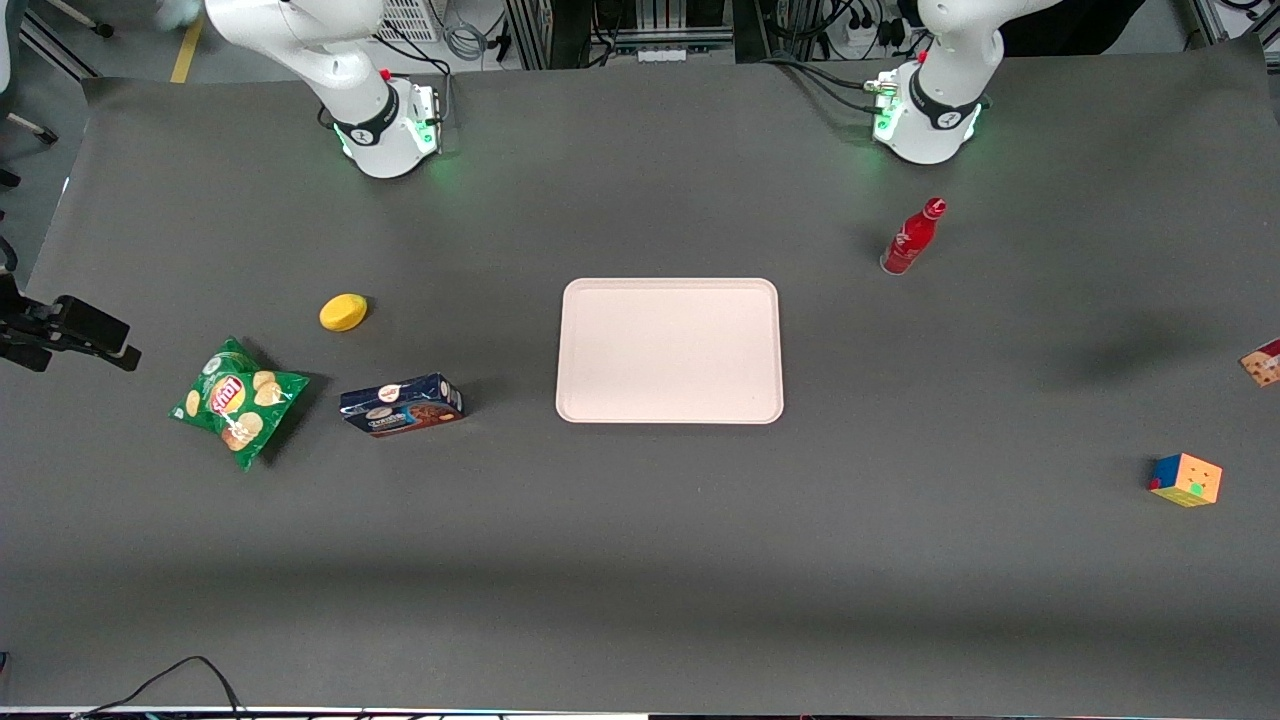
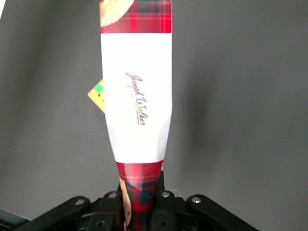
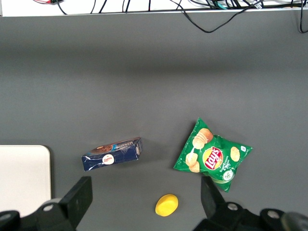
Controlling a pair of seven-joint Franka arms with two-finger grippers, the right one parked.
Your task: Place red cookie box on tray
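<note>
The left arm's black two-finger gripper (image 2: 140,204) is clamped on one end of the long, slim dark-red tartan cookie box (image 2: 138,96), whose white label panel with a cursive signature faces the wrist camera; the box juts out from the fingers over the dark grey table mat (image 1: 640,560), lifted clear of it. In the front view only a corner of that box (image 1: 1262,362) peeks in at the edge toward the working arm's end of the table. A multicoloured puzzle cube (image 1: 1185,479) sits on the mat near that end, nearer the front camera than the box. The large flat pale cream-pink rectangular tray (image 1: 669,350) lies in the middle of the table, well apart from the held box. A red plastic bottle (image 1: 912,237) stands upright, farther from the front camera than the tray. Toward the parked arm's end lie a dark blue cookie carton (image 1: 401,405), a green crisp bag (image 1: 237,402) and a small yellow rounded object (image 1: 343,312)
</note>
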